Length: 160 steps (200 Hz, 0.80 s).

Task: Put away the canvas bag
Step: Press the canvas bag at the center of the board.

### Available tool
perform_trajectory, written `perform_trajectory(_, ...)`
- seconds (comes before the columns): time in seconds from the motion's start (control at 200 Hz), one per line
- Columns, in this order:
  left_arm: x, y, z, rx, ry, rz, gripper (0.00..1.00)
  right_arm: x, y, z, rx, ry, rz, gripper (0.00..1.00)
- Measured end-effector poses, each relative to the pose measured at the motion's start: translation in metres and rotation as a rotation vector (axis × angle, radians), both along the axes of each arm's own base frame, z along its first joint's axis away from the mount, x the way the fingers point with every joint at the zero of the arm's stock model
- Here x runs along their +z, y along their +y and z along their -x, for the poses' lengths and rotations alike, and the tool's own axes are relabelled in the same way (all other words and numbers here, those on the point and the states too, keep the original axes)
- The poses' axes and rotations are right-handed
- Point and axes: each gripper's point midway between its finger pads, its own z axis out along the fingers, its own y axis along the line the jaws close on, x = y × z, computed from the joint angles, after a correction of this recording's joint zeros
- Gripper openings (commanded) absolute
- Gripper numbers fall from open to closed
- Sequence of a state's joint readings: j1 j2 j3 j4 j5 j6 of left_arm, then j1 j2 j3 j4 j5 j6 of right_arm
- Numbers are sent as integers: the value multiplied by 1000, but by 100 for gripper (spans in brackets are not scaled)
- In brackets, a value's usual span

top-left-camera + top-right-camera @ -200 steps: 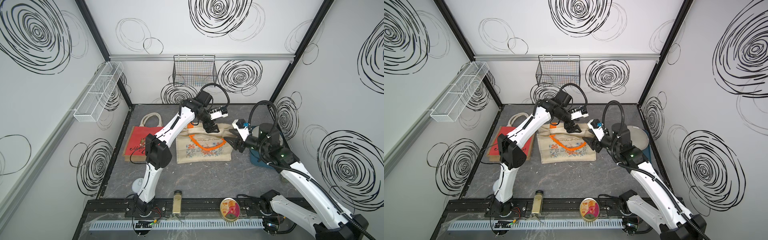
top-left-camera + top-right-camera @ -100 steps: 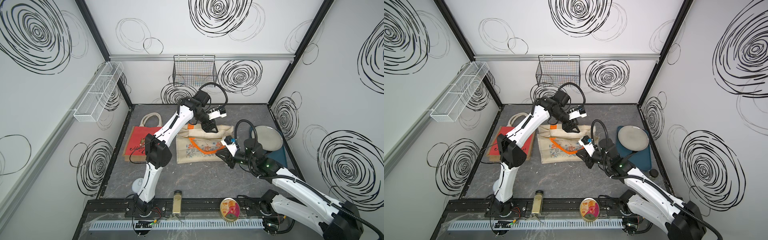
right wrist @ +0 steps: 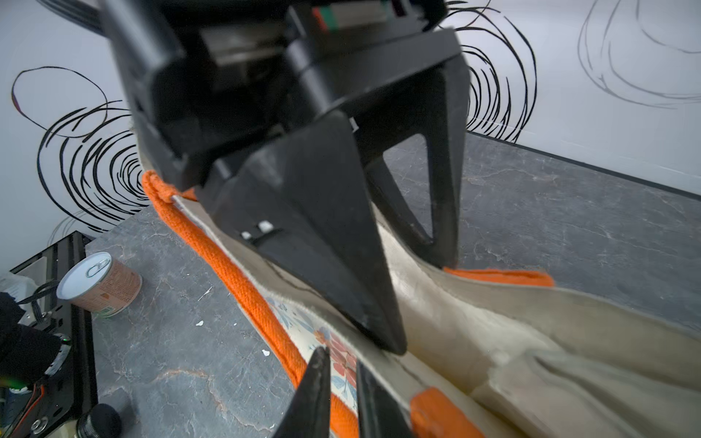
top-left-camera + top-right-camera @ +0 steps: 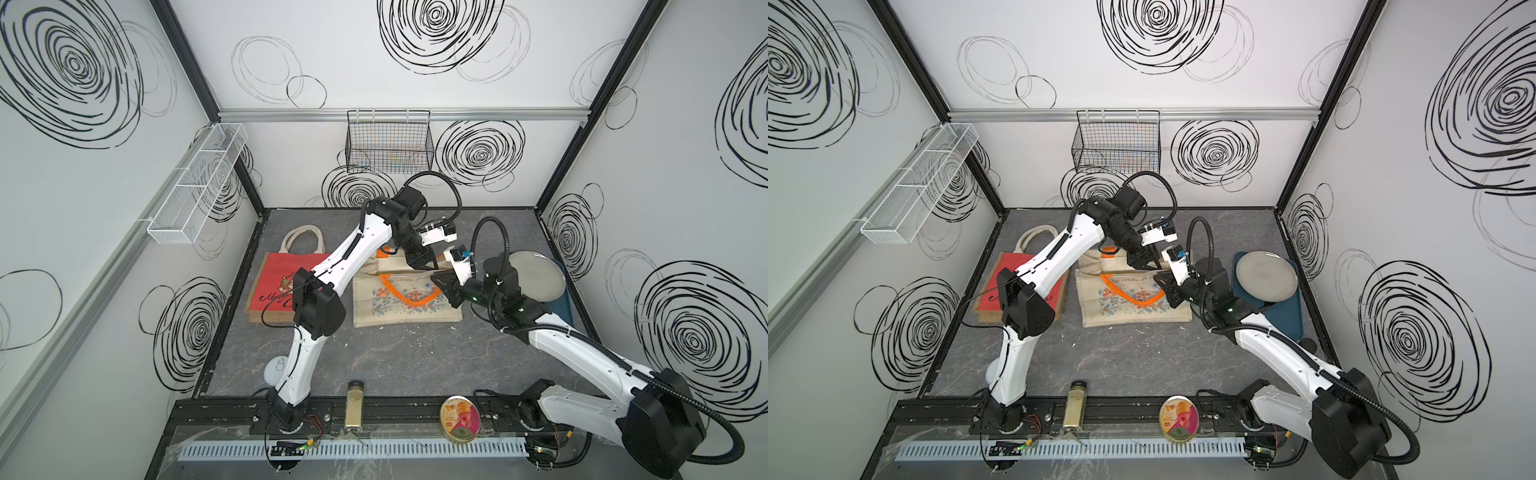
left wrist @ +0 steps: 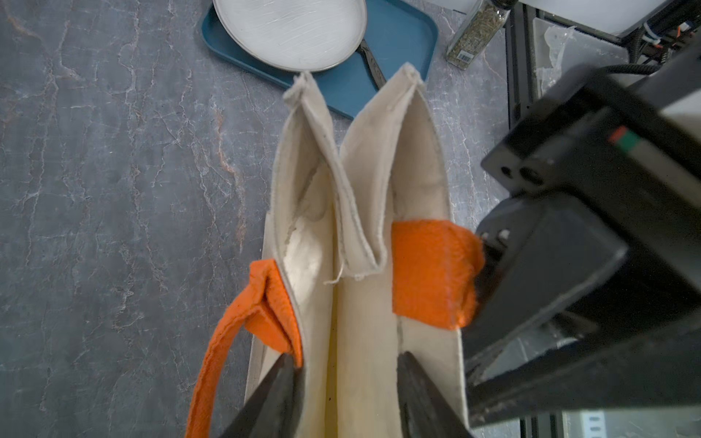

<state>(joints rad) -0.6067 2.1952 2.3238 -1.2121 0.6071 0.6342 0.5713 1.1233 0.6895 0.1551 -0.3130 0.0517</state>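
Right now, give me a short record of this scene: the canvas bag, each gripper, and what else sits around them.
canvas bag: cream, floral print, orange handles, standing on the table, mouth facing up
left gripper: jaws apart, astride the bag's rim
right gripper: nearly closed, apparently pinching the bag's front panel by a handle
red bag: flat beside the canvas bag, on the left arm's side
plate: on the blue tray, on the right arm's side
black wire basket: hung on the back wall
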Motion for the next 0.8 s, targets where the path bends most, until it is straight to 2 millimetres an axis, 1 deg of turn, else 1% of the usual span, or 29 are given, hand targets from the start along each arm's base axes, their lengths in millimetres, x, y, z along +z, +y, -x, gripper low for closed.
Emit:
perform_trajectory(0.1,5,3,0,15,4,10,27,3,-4,-6,-43,-16,-2,17)
perform_trajectory(0.195,15,7,2,20,6,34,24,6,-7,-12,-78,-32,-5,18)
perform_trajectory(0.225,17,7,2,23,7,38,20,6,-8,-13,-83,-35,-6,18)
perform_trajectory(0.265,20,8,3,26,7,43,11,7,-8,-14,-90,-40,-7,18)
perform_trajectory(0.33,24,8,4,26,8,51,9,8,-9,-15,-96,-47,-8,18)
perform_trajectory(0.365,25,8,5,28,9,52,6,9,-9,-16,-100,-51,-10,18)
perform_trajectory(0.415,26,8,5,27,12,57,5,9,-9,-16,-102,-54,-11,18)
perform_trajectory(0.48,27,9,6,34,28,68,8,8,-9,-17,-104,-54,-11,18)
perform_trajectory(0.535,27,10,8,38,37,72,17,6,-9,-18,-105,-51,-8,18)
perform_trajectory(0.585,26,12,9,51,49,71,19,3,-9,-20,-109,-47,-6,18)
perform_trajectory(0.62,27,14,9,57,46,71,22,1,-9,-21,-114,-43,-3,18)
perform_trajectory(0.726,28,19,4,79,28,60,28,-5,-10,-24,-130,-26,2,18)
perform_trajectory(0.741,28,19,4,82,27,58,30,-5,-10,-24,-131,-26,2,18)
perform_trajectory(0.801,27,22,0,88,7,45,46,-6,-10,-24,-133,-22,-1,19)
